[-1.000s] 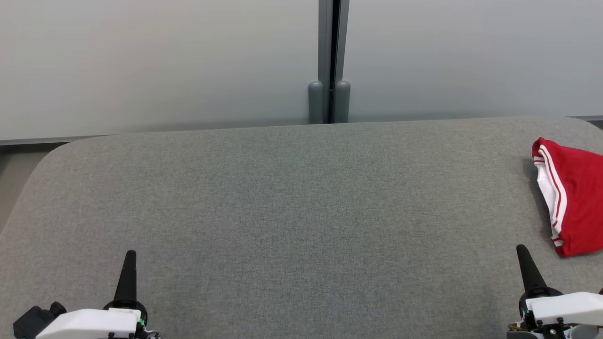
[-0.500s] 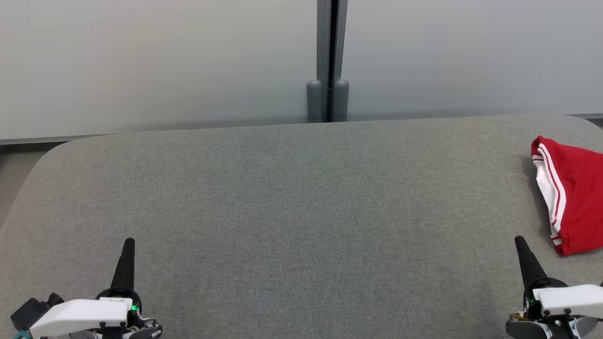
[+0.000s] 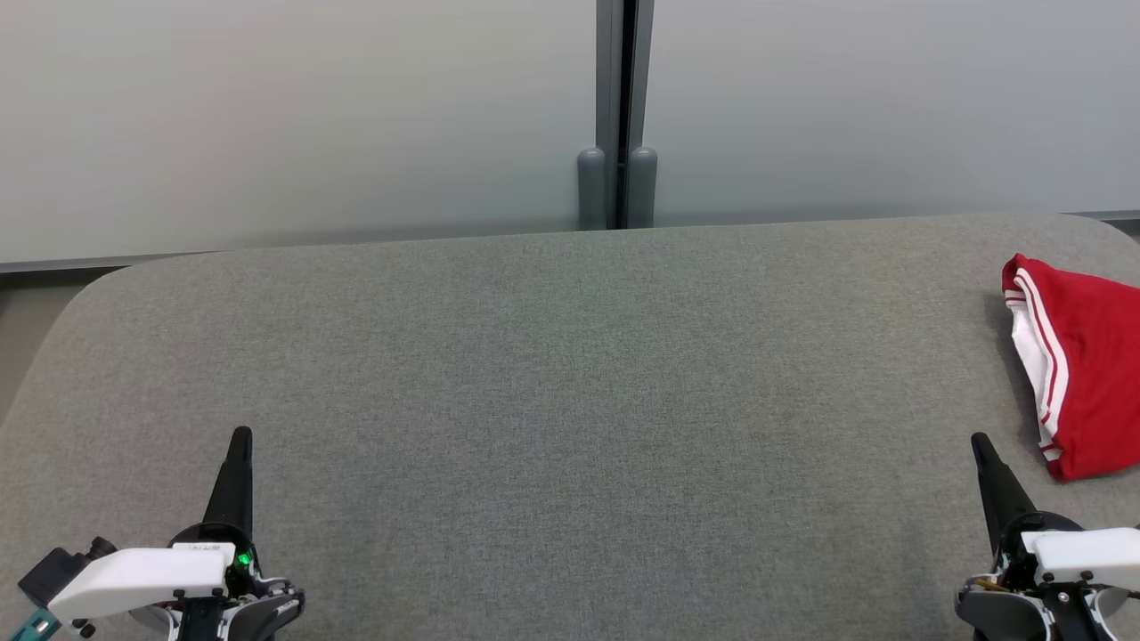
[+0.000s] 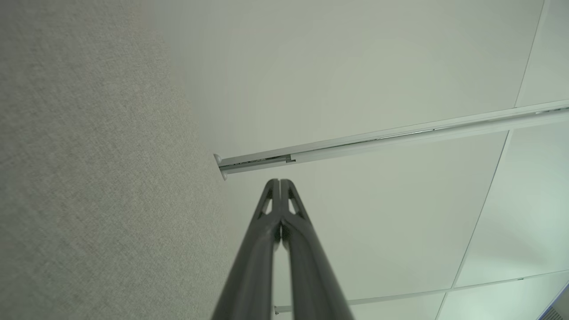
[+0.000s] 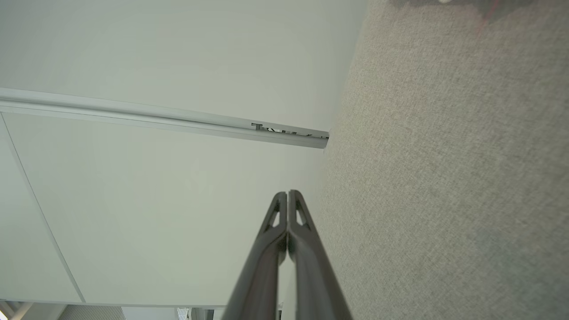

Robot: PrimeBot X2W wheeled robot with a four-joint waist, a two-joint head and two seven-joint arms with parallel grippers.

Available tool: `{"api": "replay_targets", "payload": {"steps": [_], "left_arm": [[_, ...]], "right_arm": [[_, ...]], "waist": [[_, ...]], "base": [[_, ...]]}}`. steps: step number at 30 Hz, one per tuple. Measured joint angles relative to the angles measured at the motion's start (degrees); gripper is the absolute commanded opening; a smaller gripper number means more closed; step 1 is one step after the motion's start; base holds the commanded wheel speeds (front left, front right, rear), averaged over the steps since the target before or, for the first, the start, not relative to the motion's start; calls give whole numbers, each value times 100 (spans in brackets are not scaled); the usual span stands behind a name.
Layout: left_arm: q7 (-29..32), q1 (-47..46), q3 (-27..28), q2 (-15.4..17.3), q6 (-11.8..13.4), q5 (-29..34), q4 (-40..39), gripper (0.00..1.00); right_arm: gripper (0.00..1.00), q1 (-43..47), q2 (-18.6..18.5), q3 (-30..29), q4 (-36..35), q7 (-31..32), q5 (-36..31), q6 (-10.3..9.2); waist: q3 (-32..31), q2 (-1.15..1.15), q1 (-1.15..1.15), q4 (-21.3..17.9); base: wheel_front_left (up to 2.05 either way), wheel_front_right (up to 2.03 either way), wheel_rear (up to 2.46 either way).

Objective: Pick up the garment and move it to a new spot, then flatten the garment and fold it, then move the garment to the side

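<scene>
The left gripper (image 3: 240,434), long dark fingers pressed together, has reached farther over the grey fabric-covered table (image 3: 570,356) toward its far edge. The matching right gripper (image 3: 980,439) has advanced too, slightly less. The head camera has tipped a touch.

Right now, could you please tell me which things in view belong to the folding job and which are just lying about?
Belongs to the job: grey table; red garment at its right edge; left tool and right tool, both shut and empty.
Just there: frosted wall panels; grey post between them.
</scene>
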Motion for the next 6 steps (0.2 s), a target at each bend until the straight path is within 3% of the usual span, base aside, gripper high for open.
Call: {"api": "replay_targets", "payload": {"steps": [6], "left_arm": [[66, -51, 15, 2, -19, -209, 10, 0]], "right_arm": [[0, -55, -4, -10, 4, 63, 275, 0]], "waist": [[10, 0, 0, -8]], "base": [[0, 0, 0]]}}
